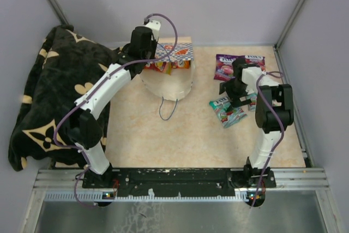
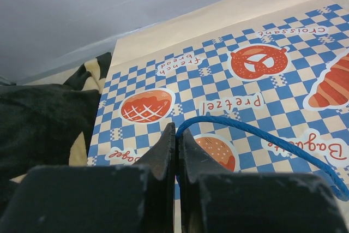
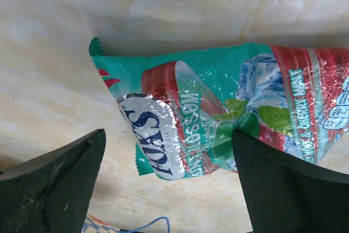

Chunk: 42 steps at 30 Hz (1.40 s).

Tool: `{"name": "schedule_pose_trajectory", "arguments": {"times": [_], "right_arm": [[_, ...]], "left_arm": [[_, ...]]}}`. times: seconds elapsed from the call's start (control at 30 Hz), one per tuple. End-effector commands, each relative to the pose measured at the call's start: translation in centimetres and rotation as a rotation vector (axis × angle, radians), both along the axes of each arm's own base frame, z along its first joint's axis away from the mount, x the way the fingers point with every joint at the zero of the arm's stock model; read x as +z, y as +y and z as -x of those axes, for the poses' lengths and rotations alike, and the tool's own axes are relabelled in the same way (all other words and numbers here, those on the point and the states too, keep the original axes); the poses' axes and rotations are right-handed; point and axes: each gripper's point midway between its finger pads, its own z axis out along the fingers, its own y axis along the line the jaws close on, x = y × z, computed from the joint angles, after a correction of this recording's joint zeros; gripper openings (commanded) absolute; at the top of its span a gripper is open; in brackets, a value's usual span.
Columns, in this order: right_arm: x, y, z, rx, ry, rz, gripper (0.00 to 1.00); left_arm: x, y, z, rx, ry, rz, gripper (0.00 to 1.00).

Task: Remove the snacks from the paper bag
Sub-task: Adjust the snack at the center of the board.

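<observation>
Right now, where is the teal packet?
Top view: the teal packet lies at the right of the table, near the purple packet, under the open right end effector.

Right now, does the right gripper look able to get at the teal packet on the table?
Probably yes: the right gripper hangs open just above the teal packet, which lies on the table with nothing covering it.

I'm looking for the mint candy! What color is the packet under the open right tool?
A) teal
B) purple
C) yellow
A: in the right wrist view, a teal Fox's packet lies just below the wide-open right tool.
</observation>
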Motion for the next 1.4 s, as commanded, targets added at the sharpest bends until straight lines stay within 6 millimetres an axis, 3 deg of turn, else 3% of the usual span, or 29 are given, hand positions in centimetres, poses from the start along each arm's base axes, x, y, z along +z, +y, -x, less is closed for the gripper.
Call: {"name": "schedule_pose_trajectory", "arguments": {"times": [0.0, 0.2, 0.3, 0.43, 0.5, 0.63, 0.77, 0.93, 0.97, 1.2, 1.37], "right_arm": [[-0.5, -1.7, 0.1, -0.067, 0.004, 0.050, 0.99], [3.1, -5.5, -1.8, -0.255, -0.156, 0.078, 0.99], [6.4, -6.8, -2.3, -0.275, -0.239, 0.099, 0.99], [10.3, -7.4, -0.2, -0.219, -0.244, 0.158, 0.99], [10.8, -7.2, 1.4, -0.177, -0.214, 0.160, 0.99], [9.0, -5.4, 4.4, -0.094, -0.153, 0.123, 0.99], [6.8, -3.2, 5.8, -0.028, -0.108, 0.107, 0.99], [4.0, -1.2, 5.6, 0.037, -0.046, 0.092, 0.99], [2.6, -0.9, 5.3, 0.056, -0.017, 0.087, 0.99], [-1.8, -0.2, 4.5, 0.107, 0.061, 0.058, 0.99], [-3.6, 0.1, 4.7, 0.039, 0.081, 0.023, 0.99]], "left_arm": [[1.3, 0.3, -0.1, -0.001, -0.030, 0.017, 0.00], [1.4, 0.5, 0.0, -0.001, -0.031, 0.017, 0.00], [1.6, 0.6, 0.1, 0.000, -0.034, 0.016, 0.00], [2.0, 0.9, 0.3, 0.006, -0.045, 0.023, 0.00], [2.2, 0.8, 0.4, 0.002, -0.046, 0.031, 0.00], [2.2, 0.4, 0.5, -0.014, -0.046, 0.056, 0.00], [2.3, 0.1, 0.6, -0.025, -0.043, 0.066, 0.00], [2.4, 0.4, 0.7, -0.018, -0.044, 0.063, 0.00], [2.4, 0.4, 0.8, -0.016, -0.043, 0.062, 0.00], [1.8, 0.9, 0.7, -0.001, -0.035, 0.035, 0.00], [1.9, 1.1, 0.5, 0.001, -0.037, 0.037, 0.00]]}}
